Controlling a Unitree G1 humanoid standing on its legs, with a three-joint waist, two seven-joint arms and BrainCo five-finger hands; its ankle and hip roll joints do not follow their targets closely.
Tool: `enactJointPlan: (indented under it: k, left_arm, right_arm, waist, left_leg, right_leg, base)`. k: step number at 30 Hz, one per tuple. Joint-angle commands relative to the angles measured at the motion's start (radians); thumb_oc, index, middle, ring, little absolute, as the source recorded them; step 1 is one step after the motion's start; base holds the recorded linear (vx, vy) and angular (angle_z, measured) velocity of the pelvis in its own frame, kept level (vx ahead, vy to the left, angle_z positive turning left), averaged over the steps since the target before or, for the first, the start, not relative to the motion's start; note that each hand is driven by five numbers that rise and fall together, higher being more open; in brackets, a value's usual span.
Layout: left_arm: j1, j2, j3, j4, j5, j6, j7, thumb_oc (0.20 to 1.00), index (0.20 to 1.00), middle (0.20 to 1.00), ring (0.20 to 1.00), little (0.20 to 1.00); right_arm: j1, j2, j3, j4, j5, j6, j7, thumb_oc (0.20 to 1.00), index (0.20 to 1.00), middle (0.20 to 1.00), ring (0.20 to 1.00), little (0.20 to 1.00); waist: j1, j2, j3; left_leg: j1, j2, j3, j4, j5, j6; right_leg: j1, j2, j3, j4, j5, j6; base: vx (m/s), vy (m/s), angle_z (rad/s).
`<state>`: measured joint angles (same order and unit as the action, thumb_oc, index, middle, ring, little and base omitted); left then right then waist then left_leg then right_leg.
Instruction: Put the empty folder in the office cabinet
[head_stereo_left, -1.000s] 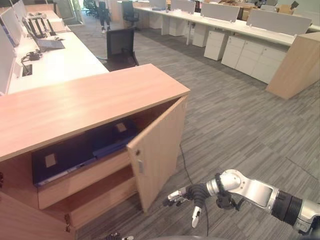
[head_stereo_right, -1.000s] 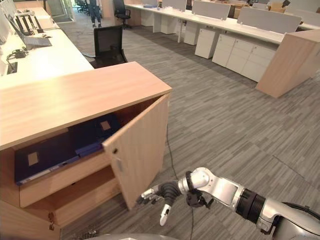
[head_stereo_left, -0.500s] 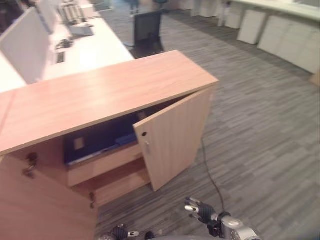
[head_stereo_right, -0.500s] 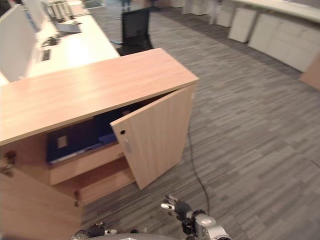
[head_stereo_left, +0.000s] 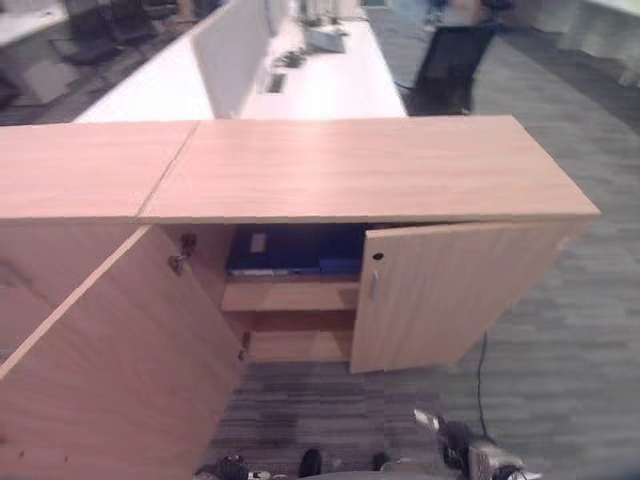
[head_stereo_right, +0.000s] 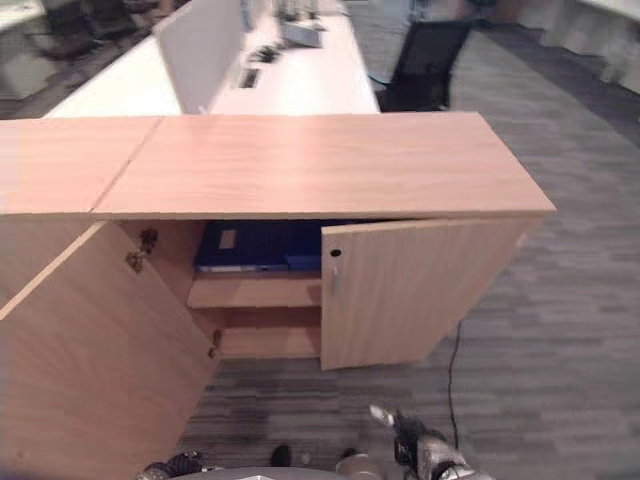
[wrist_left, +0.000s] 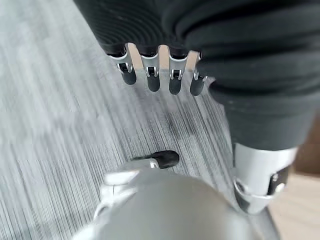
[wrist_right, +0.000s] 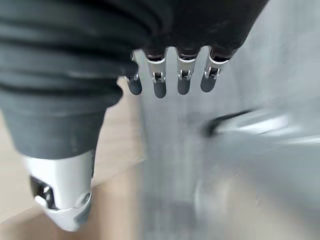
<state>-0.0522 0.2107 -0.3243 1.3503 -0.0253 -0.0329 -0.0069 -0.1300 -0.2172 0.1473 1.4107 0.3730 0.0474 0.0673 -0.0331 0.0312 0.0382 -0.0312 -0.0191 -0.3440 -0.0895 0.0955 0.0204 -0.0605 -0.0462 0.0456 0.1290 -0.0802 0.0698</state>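
From my head cameras I look down on the office cabinet (head_stereo_left: 370, 165), its wooden top bare. The left door (head_stereo_left: 120, 370) swings wide toward me; the right door (head_stereo_left: 440, 295) stands partly open across the right half of the opening. On the upper shelf lies the dark blue folder (head_stereo_left: 272, 250), flat, with a pale label (head_stereo_left: 259, 242) whose writing I cannot read; its right end runs behind the right door. The shelf below (head_stereo_left: 300, 345) holds nothing I can make out. Behind the cabinet stretch a white desk (head_stereo_left: 330, 85) with a divider panel (head_stereo_left: 230, 45), and a black chair (head_stereo_left: 450, 65) stands to the right. My right hand (head_stereo_right: 400, 430) hangs low over the grey carpet (head_stereo_left: 560, 330).

My left wrist camera shows my left hand (wrist_left: 155, 70), fingers straight and relaxed, holding nothing, over the carpet.

My right wrist camera shows my right hand's fingers (wrist_right: 170, 80) likewise straight and empty.
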Motion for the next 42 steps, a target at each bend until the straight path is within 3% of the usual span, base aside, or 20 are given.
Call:
enactJointPlan:
  k: [1, 2, 3, 4, 6, 11, 13, 14, 16, 17, 21, 26, 30, 32, 34, 37, 38, 42]
  left_arm:
    - [-0.053, -0.023, 0.050, 0.032, -0.094, -0.011, 0.016, 1.000, 1.000, 1.000, 1.000, 1.000]
    - [-0.053, -0.023, 0.050, 0.032, -0.094, -0.011, 0.016, 1.000, 1.000, 1.000, 1.000, 1.000]
    - [-0.038, -0.037, 0.053, 0.029, -0.115, -0.016, 0.014, 1.000, 1.000, 1.000, 1.000, 1.000]
    - [-0.038, -0.037, 0.053, 0.029, -0.115, -0.016, 0.014, 1.000, 1.000, 1.000, 1.000, 1.000]
    - [-0.019, -0.040, 0.050, 0.017, -0.106, -0.021, 0.019, 1.000, 1.000, 1.000, 1.000, 1.000]
    - [-0.003, -0.036, 0.061, 0.013, -0.111, -0.025, 0.019, 1.000, 1.000, 1.000, 1.000, 1.000]
    - [-0.013, -0.048, 0.085, 0.010, -0.142, -0.029, 0.036, 1.000, 1.000, 1.000, 1.000, 1.000]
    - [-0.014, -0.048, 0.085, 0.010, -0.142, -0.028, 0.036, 1.000, 1.000, 1.000, 1.000, 1.000]
    - [-0.025, -0.046, 0.091, -0.002, -0.143, -0.025, 0.037, 1.000, 1.000, 1.000, 1.000, 1.000]
    - [-0.020, -0.043, 0.097, -0.006, -0.143, -0.023, 0.037, 1.000, 1.000, 1.000, 1.000, 1.000]
    - [0.015, -0.039, 0.145, -0.008, -0.179, -0.030, 0.036, 1.000, 1.000, 1.000, 1.000, 1.000]
    - [0.032, -0.003, 0.232, -0.038, -0.262, -0.045, 0.059, 1.000, 1.000, 1.000, 1.000, 1.000]
    - [0.027, 0.057, 0.276, -0.080, -0.253, -0.057, 0.089, 1.000, 1.000, 1.000, 1.000, 1.000]
    - [0.037, 0.144, 0.327, -0.257, -0.229, -0.076, 0.133, 1.000, 1.000, 1.000, 1.000, 1.000]
    - [0.089, 0.234, 0.424, -0.562, -0.203, -0.086, 0.173, 1.000, 1.000, 1.000, 1.000, 1.000]
    - [0.116, 0.269, 0.496, -0.689, -0.177, -0.088, 0.199, 1.000, 1.000, 1.000, 1.000, 1.000]
    - [0.090, 0.315, 0.558, -0.708, -0.136, -0.085, 0.236, 1.000, 1.000, 1.000, 1.000, 1.000]
    - [0.040, 0.361, 0.577, -0.749, -0.113, -0.074, 0.243, 1.000, 1.000, 1.000, 1.000, 1.000]
  right_arm:
    - [-0.011, 0.020, 0.040, -0.043, -0.035, -0.033, -0.022, 1.000, 1.000, 1.000, 1.000, 1.000]
    - [-0.011, 0.020, 0.040, -0.043, -0.035, -0.033, -0.022, 1.000, 1.000, 1.000, 1.000, 1.000]
    - [0.023, 0.018, 0.053, -0.044, -0.058, -0.037, -0.018, 1.000, 1.000, 1.000, 1.000, 1.000]
    - [0.023, 0.018, 0.053, -0.044, -0.058, -0.037, -0.018, 1.000, 1.000, 1.000, 1.000, 1.000]
    - [0.057, 0.015, 0.047, -0.039, -0.073, -0.055, -0.033, 1.000, 1.000, 1.000, 1.000, 1.000]
    - [0.071, 0.001, 0.039, -0.032, -0.080, -0.066, -0.044, 1.000, 1.000, 1.000, 1.000, 1.000]
    - [0.046, -0.015, 0.026, -0.045, -0.063, -0.076, -0.059, 1.000, 1.000, 1.000, 1.000, 1.000]
    - [0.045, -0.015, 0.026, -0.045, -0.063, -0.076, -0.059, 1.000, 1.000, 1.000, 1.000, 1.000]
    - [0.017, -0.015, 0.031, -0.055, -0.050, -0.073, -0.070, 1.000, 1.000, 1.000, 1.000, 1.000]
    - [0.006, -0.010, 0.035, -0.056, -0.038, -0.074, -0.077, 1.000, 1.000, 1.000, 1.000, 1.000]
    - [0.012, -0.003, 0.031, -0.039, -0.027, -0.071, -0.067, 1.000, 1.000, 1.000, 1.000, 1.000]
    - [0.059, -0.006, -0.009, -0.042, -0.008, -0.082, -0.066, 1.000, 1.000, 1.000, 1.000, 1.000]
    - [0.080, -0.024, -0.040, -0.070, 0.006, -0.090, -0.066, 1.000, 1.000, 1.000, 1.000, 1.000]
    - [0.102, -0.027, -0.058, -0.099, 0.010, -0.099, -0.066, 1.000, 1.000, 1.000, 1.000, 1.000]
    - [0.122, -0.023, -0.086, -0.111, 0.002, -0.098, -0.063, 1.000, 1.000, 1.000, 1.000, 1.000]
    - [0.128, -0.019, -0.098, -0.111, -0.012, -0.091, -0.057, 1.000, 1.000, 1.000, 1.000, 1.000]
    - [0.128, -0.015, -0.099, -0.112, -0.032, -0.077, -0.042, 1.000, 1.000, 1.000, 1.000, 1.000]
    - [0.133, -0.015, -0.102, -0.117, -0.045, -0.069, -0.035, 1.000, 1.000, 1.000, 1.000, 1.000]
  waist:
    - [0.021, -0.027, -0.019]
    - [0.020, -0.027, -0.019]
    - [0.036, -0.039, -0.017]
    - [0.035, -0.039, -0.017]
    - [0.063, -0.047, 0.015]
    - [0.088, -0.044, 0.039]
    - [0.091, -0.048, 0.076]
    - [0.090, -0.048, 0.074]
    - [0.086, -0.065, 0.081]
    - [0.089, -0.067, 0.079]
    - [0.099, -0.061, 0.057]
    - [0.104, -0.027, 0.014]
    - [0.109, -0.021, -0.003]
    - [0.117, -0.012, -0.014]
    - [0.131, -0.006, -0.024]
    - [0.135, -0.008, -0.032]
    - [0.128, -0.010, -0.044]
    - [0.118, -0.013, -0.054]
  left_leg:
    - [0.025, -0.058, -0.017, 0.002, -0.076, -0.067]
    - [0.025, -0.058, -0.018, 0.002, -0.076, -0.067]
    - [0.019, -0.034, -0.060, 0.002, -0.068, -0.090]
    - [0.019, -0.034, -0.060, 0.002, -0.068, -0.090]
    - [0.000, -0.003, -0.097, 0.030, -0.064, -0.122]
    - [-0.032, 0.015, -0.126, 0.068, -0.056, -0.143]
    - [-0.117, 0.047, 0.048, 0.141, -0.049, -0.145]
    - [-0.121, 0.045, 0.047, 0.142, -0.048, -0.144]
    - [-0.144, 0.119, 0.300, 0.214, -0.085, -0.114]
    - [-0.137, 0.138, 0.355, 0.242, -0.102, -0.112]
    - [-0.067, 0.174, 0.392, 0.223, -0.121, -0.121]
    - [0.007, 0.228, 0.408, 0.016, -0.020, -0.162]
    - [0.006, 0.219, 0.394, 0.002, -0.020, -0.175]
    - [0.004, 0.197, 0.373, 0.002, -0.036, -0.166]
    - [0.009, 0.170, 0.361, 0.002, -0.056, -0.152]
    - [0.018, 0.149, 0.360, 0.002, -0.073, -0.140]
    - [0.031, 0.120, 0.373, 0.002, -0.094, -0.122]
    - [0.036, 0.093, 0.385, 0.002, -0.107, -0.107]
  right_leg:
    - [0.053, -0.040, -0.056, -0.100, 0.018, 0.042]
    - [0.053, -0.040, -0.057, -0.100, 0.018, 0.042]
    - [0.082, -0.021, -0.114, -0.126, 0.010, 0.025]
    - [0.082, -0.021, -0.115, -0.127, 0.010, 0.025]
    - [0.105, 0.007, -0.169, -0.140, -0.007, 0.002]
    - [0.125, 0.028, -0.233, -0.162, -0.012, -0.017]
    - [0.136, 0.015, -0.293, -0.169, -0.022, -0.019]
    - [0.133, 0.014, -0.294, -0.169, -0.021, -0.018]
    - [0.129, -0.004, -0.315, -0.175, -0.010, -0.013]
    - [0.130, -0.006, -0.318, -0.182, -0.005, -0.018]
    - [0.148, -0.009, -0.343, -0.206, 0.001, -0.021]
    - [0.148, -0.012, -0.426, -0.216, -0.007, -0.014]
    - [0.156, -0.031, -0.464, -0.216, -0.001, -0.002]
    - [0.162, -0.054, -0.481, -0.216, 0.012, 0.010]
    - [0.165, -0.083, -0.484, -0.216, 0.027, 0.025]
    - [0.167, -0.103, -0.478, -0.215, 0.037, 0.037]
    - [0.168, -0.132, -0.464, -0.213, 0.053, 0.056]
    - [0.166, -0.157, -0.454, -0.212, 0.070, 0.073]
  base:
    - [0.06, -0.272, 0.67]
    - [0.07, -0.461, 0.82]
    - [0.03, -0.275, 1.02]
    - [0.03, -0.498, 1.01]
    - [-0.02, -0.296, 0.74]
    - [-0.04, -0.139, 0.63]
    - [-0.11, -0.057, 0.59]
    - [-0.09, 0.017, 0.43]
    - [-0.08, -0.008, 0.49]
    - [-0.04, -0.020, 0.35]
    - [0.03, 0.026, 0.34]
    - [0.03, 0.104, 0.71]
    - [0.01, 0.111, 0.45]
    - [0.00, 0.236, 0.23]
    - [0.01, 0.197, 0.23]
    - [0.02, 0.157, 0.02]
    - [0.05, 0.255, -0.09]
    - [0.02, 0.132, -0.16]
